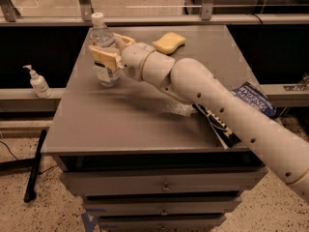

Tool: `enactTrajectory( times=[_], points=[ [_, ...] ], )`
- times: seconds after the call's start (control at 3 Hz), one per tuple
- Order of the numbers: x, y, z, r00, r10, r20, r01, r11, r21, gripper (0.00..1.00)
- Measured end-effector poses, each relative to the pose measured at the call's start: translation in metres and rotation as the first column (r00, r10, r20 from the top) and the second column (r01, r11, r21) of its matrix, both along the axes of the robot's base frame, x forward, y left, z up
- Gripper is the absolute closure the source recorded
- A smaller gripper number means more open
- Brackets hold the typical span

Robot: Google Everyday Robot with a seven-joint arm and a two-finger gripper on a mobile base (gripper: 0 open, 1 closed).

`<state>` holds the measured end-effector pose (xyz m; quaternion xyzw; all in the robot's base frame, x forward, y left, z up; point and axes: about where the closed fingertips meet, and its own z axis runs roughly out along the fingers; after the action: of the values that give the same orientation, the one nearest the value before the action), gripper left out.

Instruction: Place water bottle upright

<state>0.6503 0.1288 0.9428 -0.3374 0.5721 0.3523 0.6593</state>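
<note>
A: So, where is the clear plastic water bottle (100,35) with the white screw cap sitting right now?

B: It is standing upright in the upper left of the frame, near the far left corner of the grey metal table (120,124), with its base seemingly resting on the top.

A: And what is the cream-coloured two-finger gripper (107,50) doing?

B: It is reaching in from the right and opening around the bottle's labelled middle. One tan finger (104,58) is lying across the front and the other is going behind, with the jaws spread, not narrowed onto it.

A: How far along are we judging the job?

B: Nearly finished, I am thinking, since the bottle is standing. What is remaining is finishing the release and backing off without tipping it.

A: Anything crowding it?

B: Not really. The yellow rectangular sponge (169,42) is lying just right of the gripper. The dark blue chip bag (251,98) is hanging at the right edge, well apart. The small white pump-dispenser bottle (37,81) is standing on the ledge at left.
</note>
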Motion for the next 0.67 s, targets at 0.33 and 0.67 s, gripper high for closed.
enactTrajectory(
  times=[0.33, 0.67],
  points=[
    [-0.002, -0.003, 0.0005, 1.0, -0.001, 0.004, 0.001, 1.0, -0.003, 0.0],
    [-0.0039, -0.0058, 0.0025, 1.0, -0.001, 0.01, 0.002, 1.0, -0.008, 0.0]
  ],
)
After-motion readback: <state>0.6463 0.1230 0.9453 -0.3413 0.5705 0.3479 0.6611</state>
